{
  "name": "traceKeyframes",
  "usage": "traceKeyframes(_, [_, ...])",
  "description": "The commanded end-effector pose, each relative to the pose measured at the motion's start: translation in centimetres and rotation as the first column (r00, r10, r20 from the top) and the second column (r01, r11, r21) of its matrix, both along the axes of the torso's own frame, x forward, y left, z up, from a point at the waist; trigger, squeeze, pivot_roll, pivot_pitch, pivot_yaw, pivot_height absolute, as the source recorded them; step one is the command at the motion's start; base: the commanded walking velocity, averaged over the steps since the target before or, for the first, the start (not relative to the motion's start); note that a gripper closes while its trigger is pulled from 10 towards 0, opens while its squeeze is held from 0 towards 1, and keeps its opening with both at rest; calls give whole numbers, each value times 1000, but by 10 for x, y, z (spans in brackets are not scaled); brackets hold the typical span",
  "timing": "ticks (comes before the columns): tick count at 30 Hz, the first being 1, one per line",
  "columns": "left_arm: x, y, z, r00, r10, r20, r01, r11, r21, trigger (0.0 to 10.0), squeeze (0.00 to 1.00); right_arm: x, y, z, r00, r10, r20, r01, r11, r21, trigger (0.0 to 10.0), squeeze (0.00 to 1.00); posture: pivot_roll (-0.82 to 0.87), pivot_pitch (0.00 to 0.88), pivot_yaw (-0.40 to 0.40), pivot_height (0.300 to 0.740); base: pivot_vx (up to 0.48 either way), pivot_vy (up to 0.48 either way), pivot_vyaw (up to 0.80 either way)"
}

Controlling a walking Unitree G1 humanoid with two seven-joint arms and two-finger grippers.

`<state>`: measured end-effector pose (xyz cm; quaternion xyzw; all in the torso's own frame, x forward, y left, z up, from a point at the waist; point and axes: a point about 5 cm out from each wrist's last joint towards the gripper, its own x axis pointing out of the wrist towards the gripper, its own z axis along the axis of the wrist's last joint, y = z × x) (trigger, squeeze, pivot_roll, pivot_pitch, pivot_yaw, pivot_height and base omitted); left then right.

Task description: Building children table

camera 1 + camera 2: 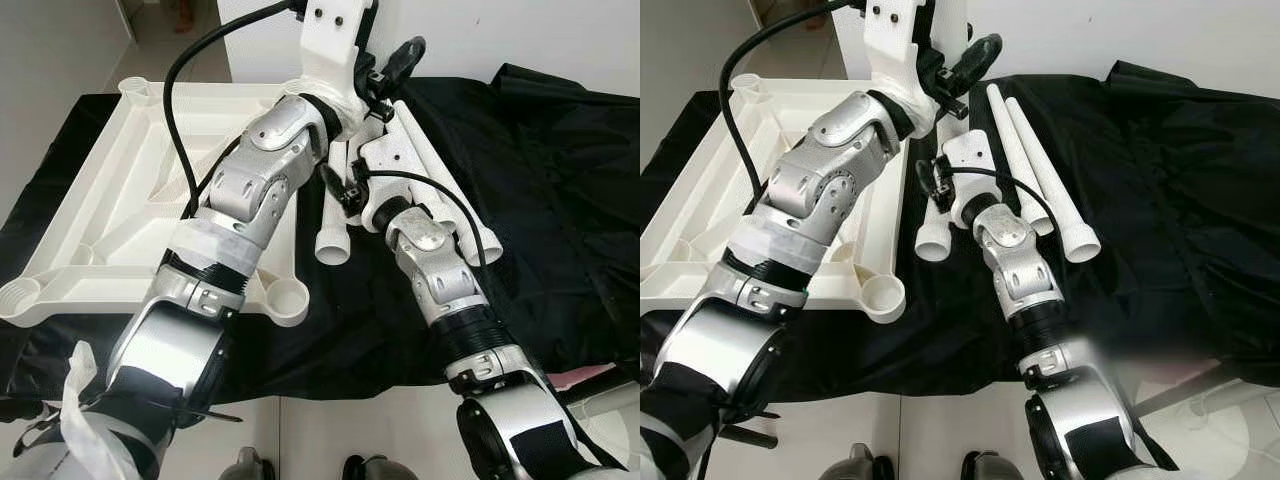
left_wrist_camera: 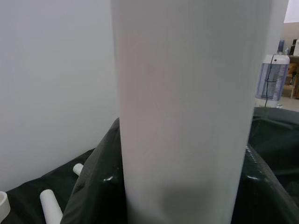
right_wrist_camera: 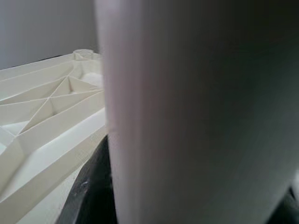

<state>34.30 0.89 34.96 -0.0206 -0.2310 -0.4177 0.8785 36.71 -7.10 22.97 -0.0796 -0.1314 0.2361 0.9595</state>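
The white table top (image 1: 90,215) lies upside down on a black cloth, ribs up, with round sockets at its corners. Just right of it lies a white tube leg (image 1: 333,235), open end toward me. My right gripper (image 1: 338,186) is shut on another white leg. My left arm reaches across the table top, and my left gripper (image 1: 392,68) is at the leg's far end, shut on it. The leg (image 2: 187,116) looms close in the left wrist view. In the right wrist view the leg (image 3: 196,116) stands in front of the table top (image 3: 46,107).
Two more white legs (image 1: 445,185) lie side by side on the black cloth (image 1: 560,200), right of my right arm; their far ends (image 2: 49,205) appear in the left wrist view. The nearest corner socket (image 1: 285,297) is beside the leg just right of the table top. A white wall is behind.
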Motion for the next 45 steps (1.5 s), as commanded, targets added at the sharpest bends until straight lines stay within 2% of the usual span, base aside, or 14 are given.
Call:
traceKeyframes(1, [-9,-6,7,995,-81,53,81,997,9,10000,0,-2,8,-7,999,32,-35,-32,999,-9,0,0,-45,67,12,740,0,0,0])
traceKeyframes(8, [-10,-8,6,994,-102,45,102,995,3,10000,0,-1,7,-10,998,-5,-65,7,999,34,0,0,-50,65,14,740,0,0,0])
traceKeyframes(9, [-10,-8,6,993,-110,30,111,994,-14,10000,1000,-1,6,-10,997,-17,-75,21,998,55,9647,0,-53,64,18,740,0,0,0])
traceKeyframes(14, [-11,-6,6,991,-128,43,128,992,3,10000,1000,-1,7,-10,993,-40,-112,56,989,138,10000,0,-61,64,22,740,0,0,0])
traceKeyframes(15, [-12,-5,7,990,-132,53,132,991,11,10000,624,-1,7,-11,991,-49,-124,69,985,161,10000,0,-61,64,22,740,0,0,0])
traceKeyframes(16, [-12,-5,7,990,-132,53,132,991,11,10000,624,-1,7,-11,991,-49,-124,69,985,161,10000,0,-61,64,22,740,0,0,0])
traceKeyframes(17, [-12,-3,8,990,-130,60,129,992,10,10000,0,-1,6,-11,990,-63,-128,85,981,175,10000,0,-62,63,23,740,0,0,0])
traceKeyframes(23, [-7,11,8,993,-107,53,108,994,-18,10000,0,3,-12,-11,974,-173,-149,206,948,242,10000,0,-66,69,30,740,0,0,0])
traceKeyframes(30, [-6,20,6,994,-96,45,98,994,-39,10000,0,3,-27,-12,958,-242,-156,278,918,282,10000,0,-62,73,28,740,0,0,0])
traceKeyframes(34, [9,49,-4,998,60,7,-60,997,-55,10000,0,-2,-50,-12,934,-323,-155,357,867,347,10000,0,-68,87,22,740,0,0,0])
traceKeyframes(36, [12,55,-7,995,100,-6,-100,994,-53,10000,0,-4,-53,-12,932,-330,-153,363,860,358,10000,0,-71,87,22,740,0,0,0])
traceKeyframes(41, [18,63,-16,987,159,-31,-160,987,-32,10000,0,-8,-54,-11,931,-351,-105,365,869,335,10000,0,-77,83,27,740,0,0,0])
traceKeyframes(42, [21,69,-28,977,206,-56,-206,978,-6,10000,0,-12,-56,-9,931,-361,-54,359,875,325,10000,0,-78,79,31,740,0,0,0])
traceKeyframes(45, [23,71,-37,969,240,-62,-239,971,25,10000,0,-14,-59,-8,931,-363,-29,352,875,334,10000,0,-80,79,34,740,0,0,0])
